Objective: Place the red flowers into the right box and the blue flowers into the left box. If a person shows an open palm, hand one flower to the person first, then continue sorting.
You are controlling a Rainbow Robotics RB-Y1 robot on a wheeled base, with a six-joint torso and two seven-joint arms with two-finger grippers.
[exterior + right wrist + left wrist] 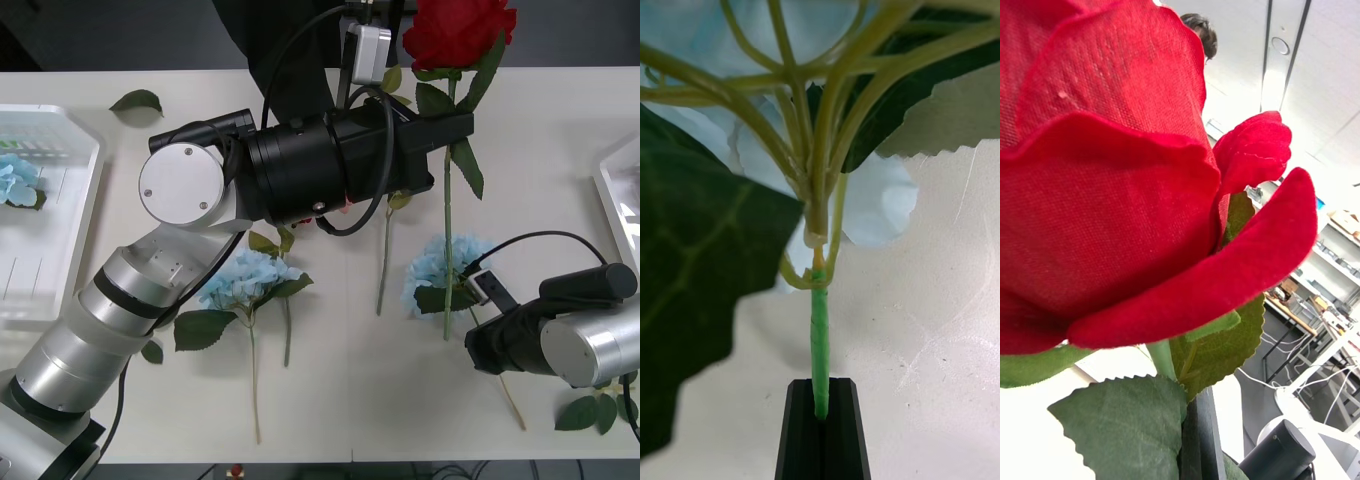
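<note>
Red petals crowd my left wrist view: my left gripper is clamped on a red rose just under the bloom, holding it up at the upper centre of the front view, toward the person at the table's far edge. My right gripper, lower right, is closed on a blue hydrangea stem lying on the table. I judge this a handover. Next I should hold steady, release only once it's taken, then carry the hydrangea to the left box.
</note>
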